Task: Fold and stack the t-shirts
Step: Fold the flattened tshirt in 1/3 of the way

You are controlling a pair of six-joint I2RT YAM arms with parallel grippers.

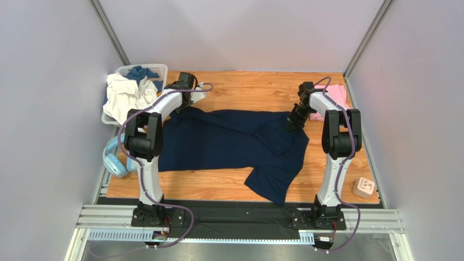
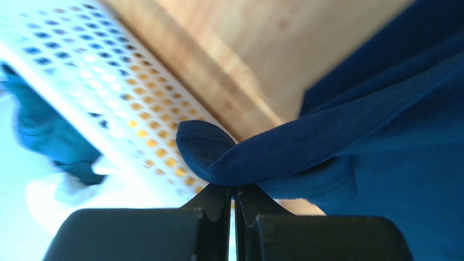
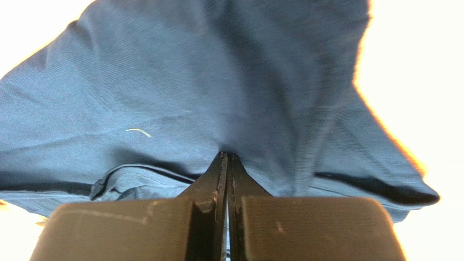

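Top: navy t-shirt [image 1: 234,144] is spread across mid-table, one sleeve trailing toward the near edge. Pink t-shirt [image 1: 336,97] lies flat at the far-right corner. Left gripper [image 1: 184,102] is at the navy shirt's far-left corner, right gripper [image 1: 294,123] at its far-right side.
Left wrist: jaws closed tight, pinching a doubled navy fold; perforated basket [image 2: 98,70] just beside.
Right wrist: jaws closed, navy cloth gathered at the tips and draping.
Handling: light and limp, likely to sag between holds. Grip edges and corners, keep it taut.

The right hand [image 3: 226,159] had its two black fingers [image 3: 209,182] closed tightly on a fold of the navy t-shirt [image 3: 179,76], which filled nearly the whole view.
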